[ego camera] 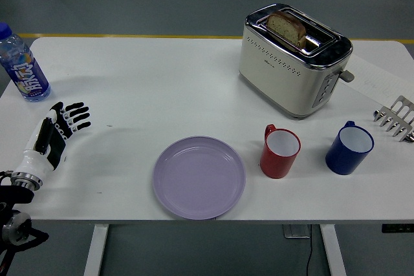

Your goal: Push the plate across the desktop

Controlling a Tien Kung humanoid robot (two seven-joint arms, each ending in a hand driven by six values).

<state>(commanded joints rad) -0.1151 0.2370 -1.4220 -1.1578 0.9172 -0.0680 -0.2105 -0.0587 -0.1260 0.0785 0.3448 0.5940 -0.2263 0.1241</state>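
Plate: round lilac plastic plate [198, 177], shallow, raised rim, glossy, nothing on it; lies flat near the front edge of the bench, approx. centre, w/ its rim close to that edge.
Plate neighbours: red mug [279, 152] just beside it on the right, not touching; nothing touches the plate.
Bench: white rectangular bench [162, 88].
Left robot hand: black-and-white five-fingered left robot hand [54, 136] at the far left of the bench, well apart from the plate; fingers extended and spread, released, holding nothing; palm sideways, fingers pointing away from the robot and slightly right.
Right robot hand: out of frame.
Red mug: white inside, handle toward the toaster side, upright.
Blue mug: dark blue mug [348, 148], white inside, upright, right of the red mug, apart from it.
Toaster: cream-and-chrome two-slot toaster [293, 57] at the back right, w/ a slice of brown bread [286, 27] standing up out of one slot.
Bottle: clear plastic water bottle [21, 65], blue cap and blue label, upright at the back left, beyond the left robot hand.
Rack: metal pronged rack [396, 118], partly cut off at the right edge.
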